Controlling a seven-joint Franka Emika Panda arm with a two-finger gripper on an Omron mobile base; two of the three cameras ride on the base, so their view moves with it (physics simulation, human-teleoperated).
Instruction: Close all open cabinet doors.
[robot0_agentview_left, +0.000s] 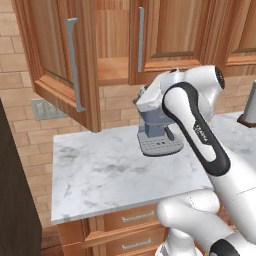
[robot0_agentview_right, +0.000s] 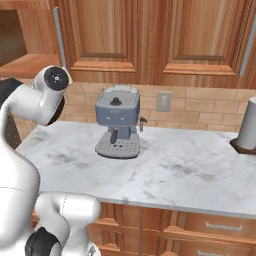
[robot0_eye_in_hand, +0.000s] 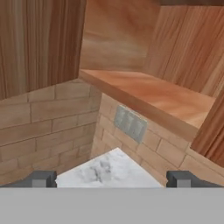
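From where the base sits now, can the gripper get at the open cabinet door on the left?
Probably yes. The open cabinet door swings out over the counter's left end, and the hand view shows the cabinet shelf and brick wall ahead.

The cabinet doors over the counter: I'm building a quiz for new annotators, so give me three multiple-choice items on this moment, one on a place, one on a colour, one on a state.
1. Where does the coffee machine stand?
A. on the marble counter
B. inside the open cabinet
C. on the floor

2. What colour are the bar handles of the cabinet doors?
A. black
B. brushed silver
C. gold

3. What state is the leftmost cabinet door in?
A. shut flush
C. missing
B. swung open

Key: 1 A, the machine sits on the white marble top below the wall cabinets. 2 B, the handle is a long silver-grey bar. 3 B, in the left base view the door stands out from the cabinet, baring the shelf inside. The gripper has its fingertips wide apart, facing that shelf from slightly above.
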